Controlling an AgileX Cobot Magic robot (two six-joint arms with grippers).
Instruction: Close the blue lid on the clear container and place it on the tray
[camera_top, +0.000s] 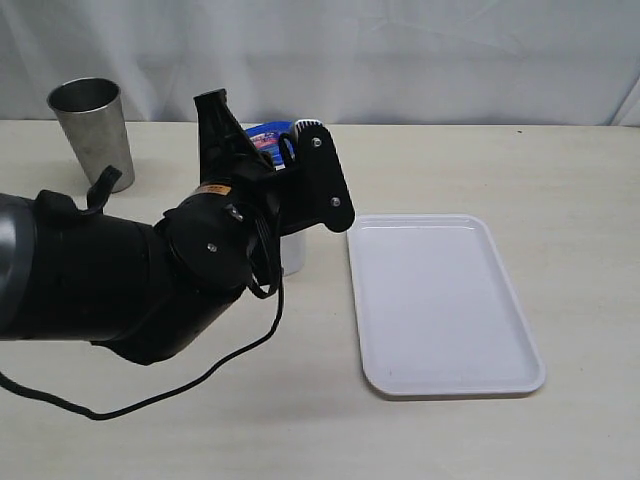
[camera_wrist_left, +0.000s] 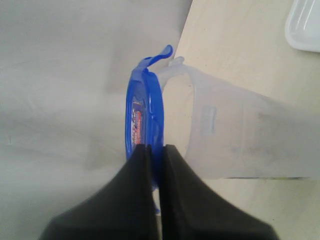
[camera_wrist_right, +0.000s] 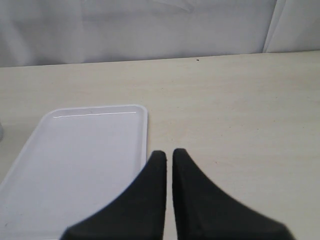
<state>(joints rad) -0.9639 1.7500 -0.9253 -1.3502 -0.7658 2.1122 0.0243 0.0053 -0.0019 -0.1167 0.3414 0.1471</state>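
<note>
My left gripper (camera_wrist_left: 155, 148) is shut on the edge of the blue lid (camera_wrist_left: 145, 112), which sits against the mouth of the clear container (camera_wrist_left: 235, 135). In the exterior view the left arm covers most of the container (camera_top: 292, 252); only its lower part shows, left of the tray, with the blue lid (camera_top: 268, 135) above it. The white tray (camera_top: 440, 300) lies flat at the right. My right gripper (camera_wrist_right: 168, 152) is shut on nothing, above the table beside the tray's (camera_wrist_right: 80, 160) edge. The right arm does not show in the exterior view.
A tapered steel cup (camera_top: 92, 130) stands at the back left. A white curtain hangs behind the table. A black cable (camera_top: 180, 385) trails from the left arm across the table front.
</note>
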